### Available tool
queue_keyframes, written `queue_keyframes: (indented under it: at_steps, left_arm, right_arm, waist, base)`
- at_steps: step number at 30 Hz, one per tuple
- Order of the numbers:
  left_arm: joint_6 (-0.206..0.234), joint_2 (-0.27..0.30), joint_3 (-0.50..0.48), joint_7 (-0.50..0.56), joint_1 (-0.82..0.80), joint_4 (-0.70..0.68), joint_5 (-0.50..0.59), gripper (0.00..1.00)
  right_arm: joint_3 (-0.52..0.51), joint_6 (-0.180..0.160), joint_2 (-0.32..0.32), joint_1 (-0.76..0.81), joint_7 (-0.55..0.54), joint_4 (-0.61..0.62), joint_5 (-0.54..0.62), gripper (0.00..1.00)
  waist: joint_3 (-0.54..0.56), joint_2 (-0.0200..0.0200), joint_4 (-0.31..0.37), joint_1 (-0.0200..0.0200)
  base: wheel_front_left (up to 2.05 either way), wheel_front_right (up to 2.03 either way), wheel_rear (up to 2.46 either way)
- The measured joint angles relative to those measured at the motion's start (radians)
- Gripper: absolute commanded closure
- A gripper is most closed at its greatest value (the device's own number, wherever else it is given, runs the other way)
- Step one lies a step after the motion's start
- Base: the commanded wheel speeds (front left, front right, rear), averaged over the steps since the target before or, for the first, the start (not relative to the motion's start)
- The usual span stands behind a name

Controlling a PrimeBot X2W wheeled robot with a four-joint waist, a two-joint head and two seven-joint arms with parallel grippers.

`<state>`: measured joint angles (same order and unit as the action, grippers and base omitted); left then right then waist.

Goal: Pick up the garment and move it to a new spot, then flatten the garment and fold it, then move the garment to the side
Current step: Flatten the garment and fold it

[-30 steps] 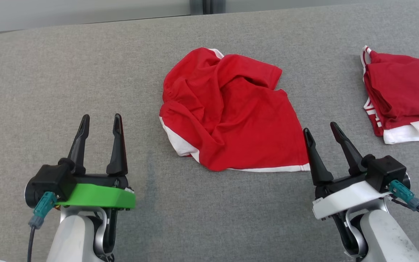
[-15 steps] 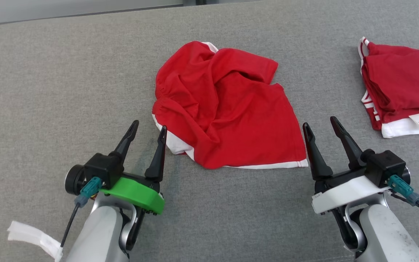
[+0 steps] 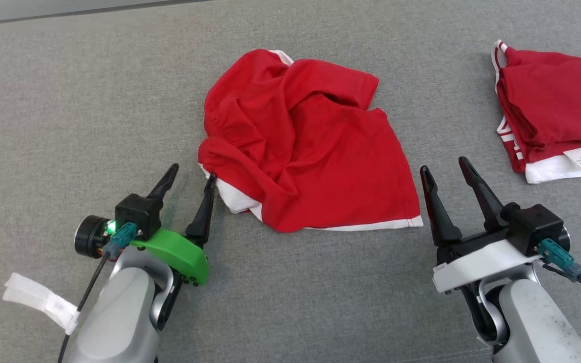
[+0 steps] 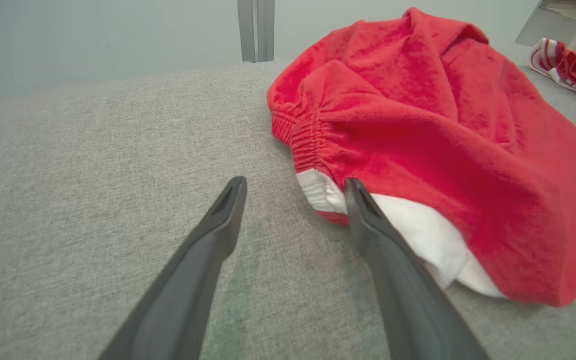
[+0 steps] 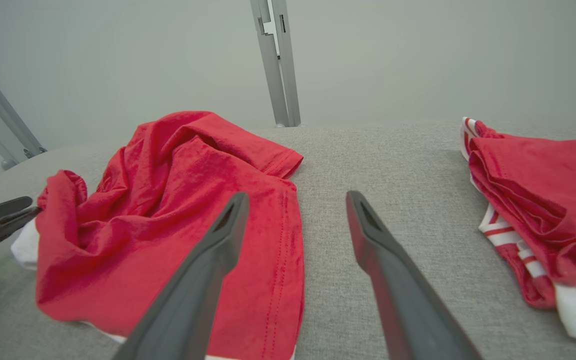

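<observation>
Crumpled red garment (image 3: pixel 305 146) is seen mid-frame on the grey table (image 3: pixel 58 101). Left claw (image 3: pixel 192 171), spread wide, is placed lower left, its inner fingertip (image 3: pixel 212 177) right at the white hem. Right claw (image 3: pixel 443 165), also wide and empty, is placed lower right, just beside the garment's hem corner.

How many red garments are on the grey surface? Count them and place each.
2. The crumpled red garment lies in the middle of the surface. The folded red garment lies at the right edge, partly cut off by the frame; more could lie beyond.
</observation>
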<state>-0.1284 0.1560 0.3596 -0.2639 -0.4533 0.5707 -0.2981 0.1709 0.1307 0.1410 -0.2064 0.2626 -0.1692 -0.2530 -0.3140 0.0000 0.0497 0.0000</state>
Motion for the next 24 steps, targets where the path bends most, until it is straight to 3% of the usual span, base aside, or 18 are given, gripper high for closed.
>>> queue_keyframes:
  at_steps: [15,16,19,24]
  left_arm:
    - [0.000,-0.020,0.098,0.000,-0.126,0.162,0.003,0.03]
    - [0.000,-0.021,0.100,0.000,-0.129,0.165,0.000,0.36]
    - [0.000,-0.020,0.109,0.000,-0.130,0.153,-0.015,1.00]
    - [0.000,0.000,0.114,0.000,-0.116,0.099,-0.048,1.00]
  right_arm:
    - [0.015,0.000,0.004,-0.024,0.000,-0.001,0.000,0.00]
    - [0.014,0.000,0.004,-0.024,0.000,-0.002,0.000,0.00]
    - [0.007,0.000,0.003,-0.024,0.000,-0.006,0.000,0.00]
    - [-0.002,0.000,0.001,-0.022,0.000,-0.025,0.000,0.00]
  waist:
    - [-0.031,0.0000,0.007,0.0000]
    - [-0.031,0.0000,0.008,0.0000]
    - [-0.029,0.0000,0.006,0.0000]
    - [-0.017,0.0000,-0.005,0.0000]
  base:
    - [0.00,0.00,0.00]
    - [0.00,0.00,0.00]
    - [0.00,0.00,0.00]
    - [0.00,0.00,0.00]
